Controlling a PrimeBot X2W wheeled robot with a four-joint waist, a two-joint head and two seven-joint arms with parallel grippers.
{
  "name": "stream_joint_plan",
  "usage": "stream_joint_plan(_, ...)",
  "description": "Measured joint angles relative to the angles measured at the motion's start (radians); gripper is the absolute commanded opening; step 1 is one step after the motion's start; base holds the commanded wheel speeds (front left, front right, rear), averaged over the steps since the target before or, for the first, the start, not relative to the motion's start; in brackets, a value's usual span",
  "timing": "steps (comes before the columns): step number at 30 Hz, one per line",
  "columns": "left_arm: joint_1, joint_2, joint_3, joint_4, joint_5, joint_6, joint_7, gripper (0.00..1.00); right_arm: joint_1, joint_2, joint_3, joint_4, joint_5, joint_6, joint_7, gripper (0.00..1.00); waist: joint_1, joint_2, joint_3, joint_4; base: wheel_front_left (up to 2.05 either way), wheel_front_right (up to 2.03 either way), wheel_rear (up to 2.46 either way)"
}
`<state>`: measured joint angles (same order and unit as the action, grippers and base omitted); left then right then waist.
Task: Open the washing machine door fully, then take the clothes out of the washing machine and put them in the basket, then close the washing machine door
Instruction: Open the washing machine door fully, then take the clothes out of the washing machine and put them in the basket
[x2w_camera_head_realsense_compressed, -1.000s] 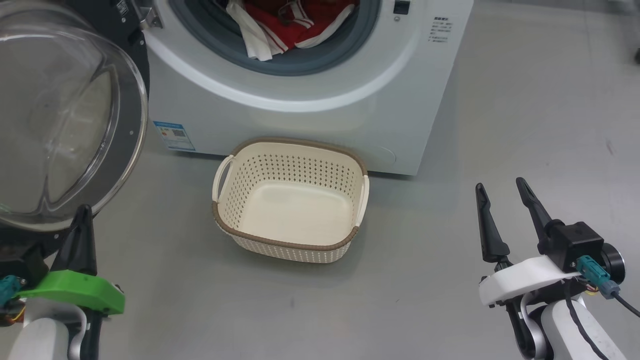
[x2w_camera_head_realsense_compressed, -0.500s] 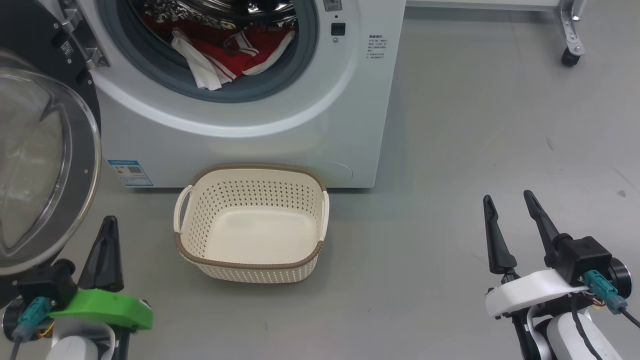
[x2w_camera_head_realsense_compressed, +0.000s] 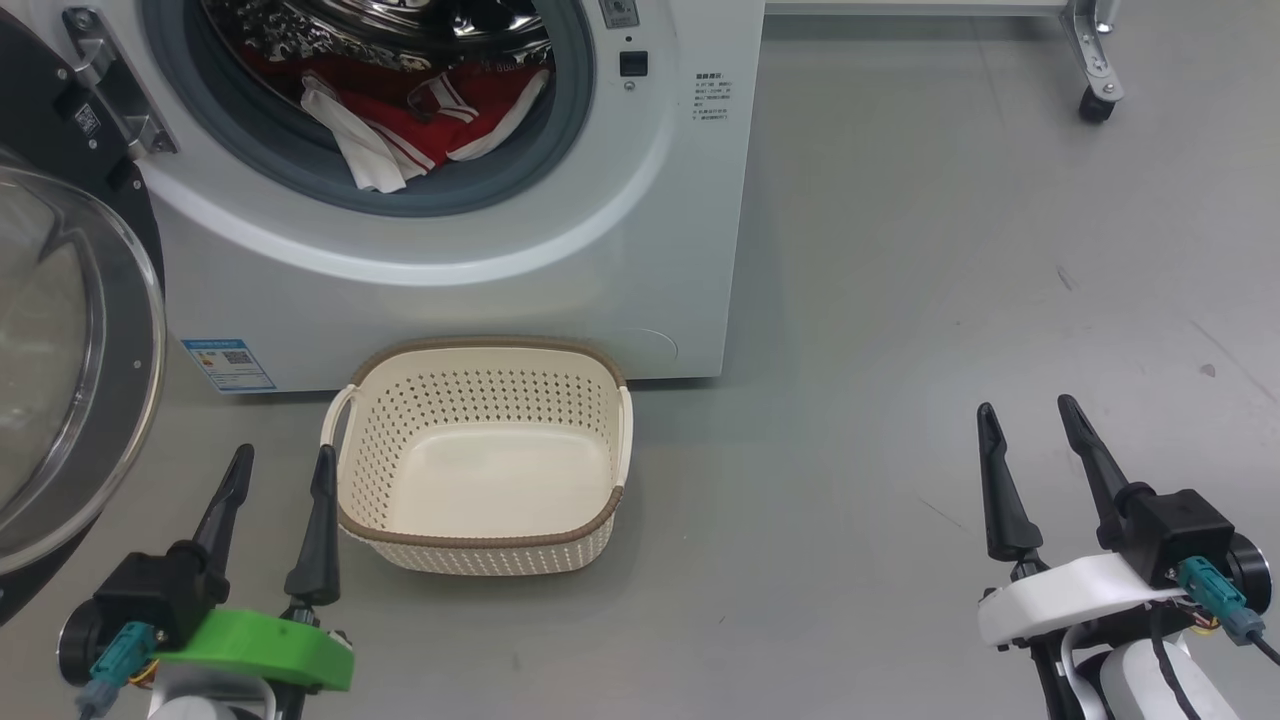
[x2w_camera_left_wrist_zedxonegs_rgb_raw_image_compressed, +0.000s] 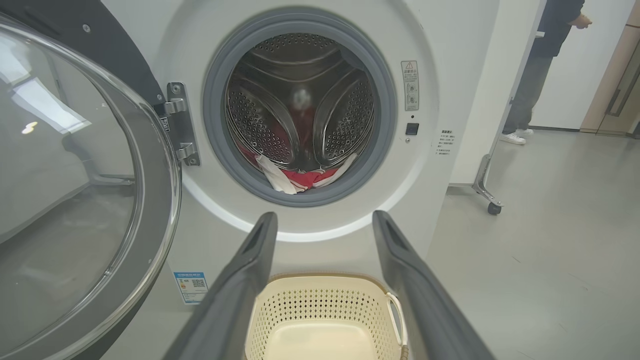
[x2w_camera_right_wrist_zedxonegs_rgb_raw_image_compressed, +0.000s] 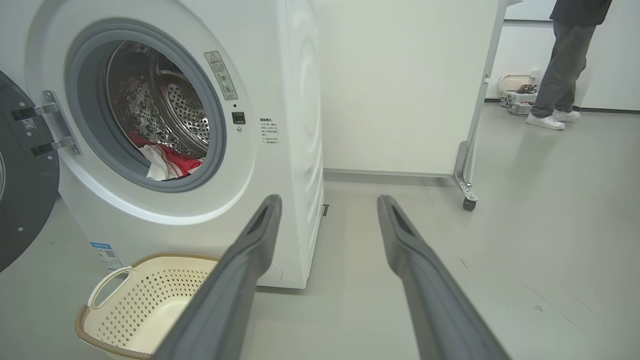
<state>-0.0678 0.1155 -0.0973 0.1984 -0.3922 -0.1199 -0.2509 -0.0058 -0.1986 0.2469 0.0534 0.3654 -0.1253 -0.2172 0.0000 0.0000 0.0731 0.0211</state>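
Left claw (x2w_camera_head_realsense_compressed: 282, 458): fingers spread wide with nothing between them, pointing towards the washing machine.
Right claw (x2w_camera_head_realsense_compressed: 1026, 408): fingers spread apart and empty, hanging over bare floor (x2w_camera_head_realsense_compressed: 900, 350).
Washing machine door (x2w_camera_head_realsense_compressed: 150, 330): swung open, to the left of the left claw and just beyond it. The black rim and bulging clear glass face outward, and it hangs on a metal hinge (x2w_camera_head_realsense_compressed: 110, 90).
Washing machine (x2w_camera_head_realsense_compressed: 600, 250): straight ahead of the left claw, ahead and to the left of the right claw. The round grey-ringed opening is uncovered.
Clothes (x2w_camera_head_realsense_compressed: 420, 120): red and white fabric lying in the bottom of the steel drum (x2w_camera_left_wrist_zedxonegs_rgb_raw_image_compressed: 300, 100), one white fold draped over the grey ring. They are ahead of and above the left claw (x2w_camera_left_wrist_zedxonegs_rgb_raw_image_compressed: 325, 215) and well apart from both claws.
Basket (x2w_camera_head_realsense_compressed: 480, 345): on the floor against the foot of the machine, just beside the left claw's right finger and well to the left of the right claw. In the left wrist view it sits low between the two fingers, with nothing inside it.
Blue label (x2w_camera_head_realsense_compressed: 228, 365): on the machine's lower left corner, ahead of the left claw.
Caster (x2w_camera_head_realsense_compressed: 1095, 100): on a metal leg far ahead of the right claw (x2w_camera_right_wrist_zedxonegs_rgb_raw_image_compressed: 330, 197).
Person (x2w_camera_right_wrist_zedxonegs_rgb_raw_image_compressed: 565, 65): legs and white shoes stand far beyond the right claw, to its right.
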Motion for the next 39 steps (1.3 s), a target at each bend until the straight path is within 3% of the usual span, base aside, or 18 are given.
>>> stream_joint_plan(39, 0.052, -0.019, 0.015, -0.089, 0.01, -0.001, 0.0, 1.0, 0.013, 0.0, -0.004, -0.002, 0.001, 0.0, -0.01, 1.0, 0.0, 0.0, 0.0, 0.002, 0.0, 0.0, 0.0)
